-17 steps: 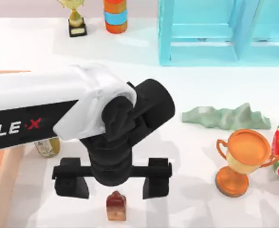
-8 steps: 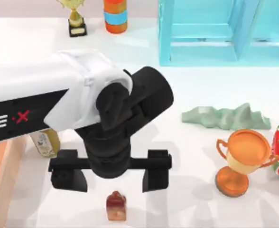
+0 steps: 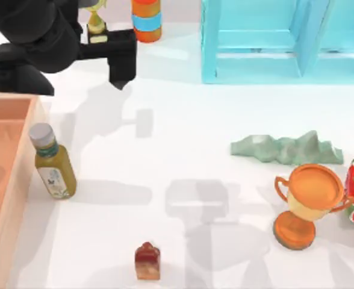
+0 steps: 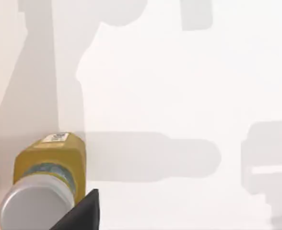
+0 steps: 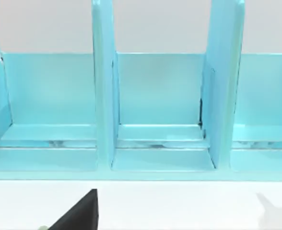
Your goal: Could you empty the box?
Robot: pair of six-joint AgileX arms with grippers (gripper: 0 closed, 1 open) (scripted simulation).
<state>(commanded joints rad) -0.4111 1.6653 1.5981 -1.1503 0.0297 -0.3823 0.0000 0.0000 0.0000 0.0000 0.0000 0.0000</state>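
Top view: left gripper (image 3: pixel 68 69) at far left, fingers spread wide, empty. Bottle (image 3: pixel 53 162) upright on table, just outside box (image 3: pixel 20 180) at left edge. Left wrist view: bottle (image 4: pixel 45 179) on table. Right wrist view: turquoise shelf (image 5: pixel 150 110); right gripper's state cannot be told.
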